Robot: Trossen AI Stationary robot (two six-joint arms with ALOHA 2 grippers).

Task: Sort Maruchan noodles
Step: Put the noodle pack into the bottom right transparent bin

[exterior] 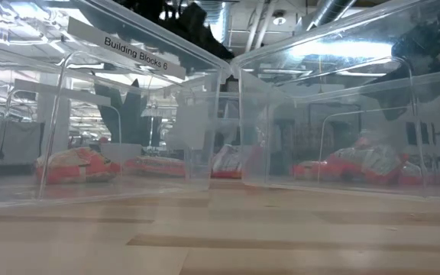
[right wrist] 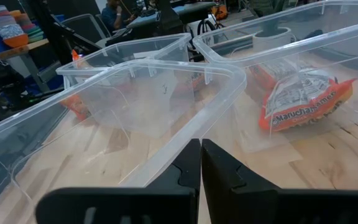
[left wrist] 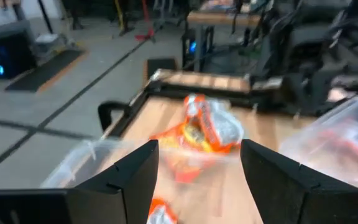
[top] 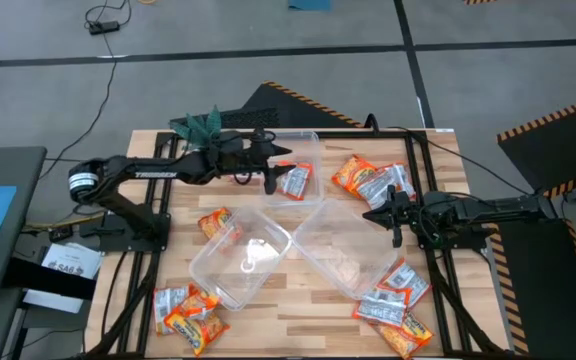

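The wooden table (top: pixel 298 320) carries three clear tubs: a far tub (top: pixel 303 140), a left tub (top: pixel 218 270) and a right tub (top: pixel 313 235). Maruchan noodles lie scattered in a far-right cluster (top: pixel 368 180), a near-right cluster (top: pixel 396 305), a near-left cluster (top: pixel 186 310), with one lone packet (top: pixel 214 222) beside the left tub. The left gripper (top: pixel 271 178) hovers at the far tub with fingers spread, a silvery packet (top: pixel 295 182) just beside it. The right gripper (top: pixel 396 218) sits closed and empty near the right tub's rim. The crinkly packets could slip from a shallow pinch, and either gripper could knock a light tub askew.
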